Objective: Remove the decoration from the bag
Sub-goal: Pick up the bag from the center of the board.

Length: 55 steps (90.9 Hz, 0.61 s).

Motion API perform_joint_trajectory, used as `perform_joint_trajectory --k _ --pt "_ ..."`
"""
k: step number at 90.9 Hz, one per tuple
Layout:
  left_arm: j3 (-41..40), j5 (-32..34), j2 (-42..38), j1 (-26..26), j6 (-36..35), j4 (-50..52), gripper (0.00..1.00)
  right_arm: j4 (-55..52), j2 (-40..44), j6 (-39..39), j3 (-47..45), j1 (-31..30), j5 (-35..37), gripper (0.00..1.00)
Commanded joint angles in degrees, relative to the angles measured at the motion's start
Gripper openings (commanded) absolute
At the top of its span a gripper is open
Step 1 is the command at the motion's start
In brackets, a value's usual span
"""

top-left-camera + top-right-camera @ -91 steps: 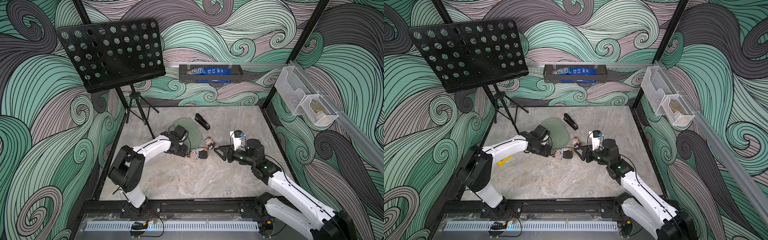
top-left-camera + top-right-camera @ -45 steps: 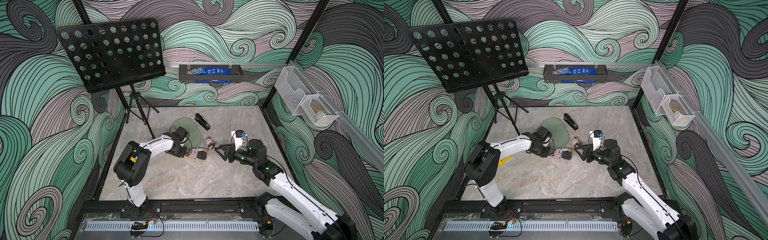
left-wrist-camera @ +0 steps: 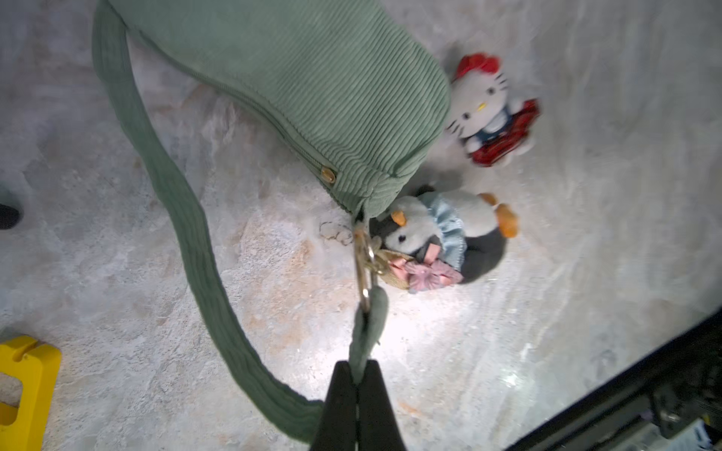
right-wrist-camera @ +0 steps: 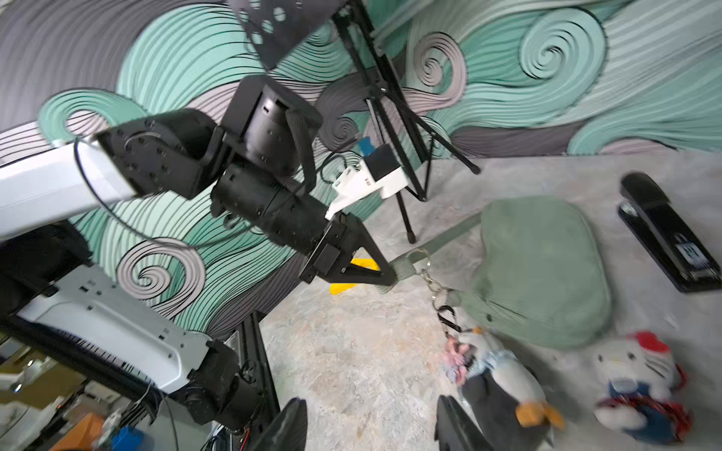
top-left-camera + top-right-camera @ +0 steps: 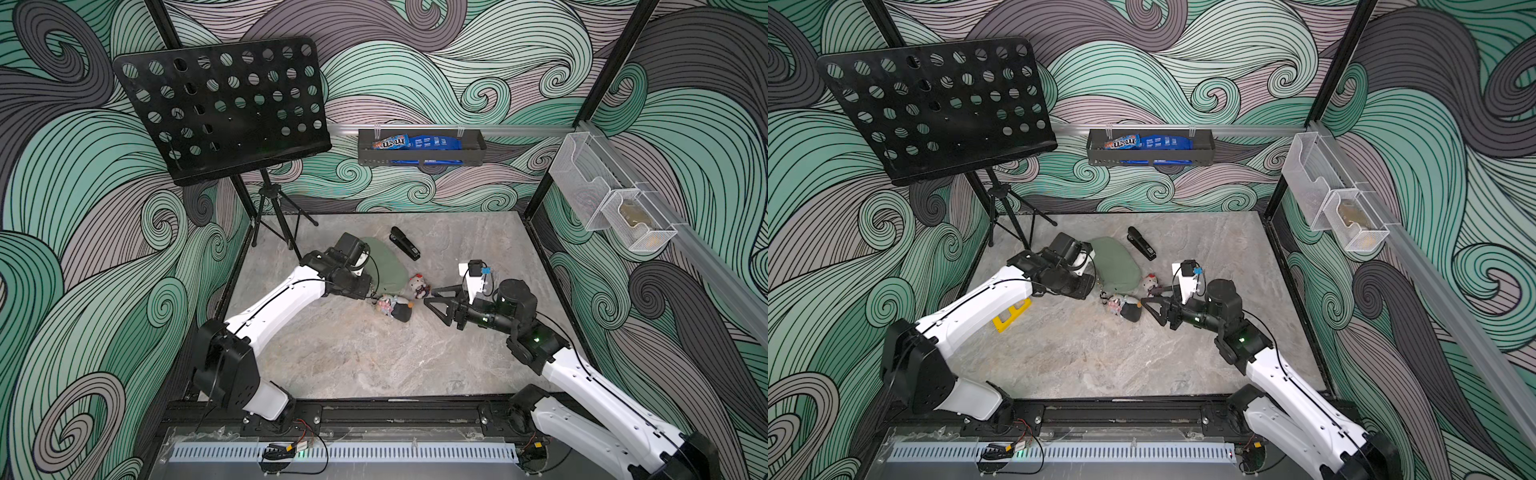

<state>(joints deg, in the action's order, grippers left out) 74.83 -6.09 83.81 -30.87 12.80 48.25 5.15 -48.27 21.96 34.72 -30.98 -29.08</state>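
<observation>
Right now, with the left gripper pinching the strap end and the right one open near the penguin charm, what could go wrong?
1. The left gripper is shut only on the thin strap tab; a pull on the penguin charm could slip it free or drag the bag.
2. The right gripper faces the plush body, not the small clip; tugging may not unhook it.
3. The Hello Kitty plush lies close and could be bumped.
</observation>
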Motion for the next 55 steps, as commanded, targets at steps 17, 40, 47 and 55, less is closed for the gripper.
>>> perform_joint_trajectory --k 17,40,47,55 --pt "17.82 -11.49 -4.58 0.24 -7.71 18.36 0.00 3.66 -5.99 -9.89 8.81 -7.17 -5.74 0.58" --pt "30.12 -25.44 -2.84 0.27 -18.45 27.23 0.00 8.72 -11.13 -11.97 11.98 -7.58 -9.26 0.57" --pt "30.83 -27.64 -3.08 0.21 -22.05 28.30 0.00 9.70 -12.75 -13.26 12.47 -7.53 -11.30 0.55" --pt "32.17 -32.57 -2.62 0.19 -27.02 30.90 0.00 10.03 -14.03 -14.99 12.60 -7.60 -12.36 0.50"
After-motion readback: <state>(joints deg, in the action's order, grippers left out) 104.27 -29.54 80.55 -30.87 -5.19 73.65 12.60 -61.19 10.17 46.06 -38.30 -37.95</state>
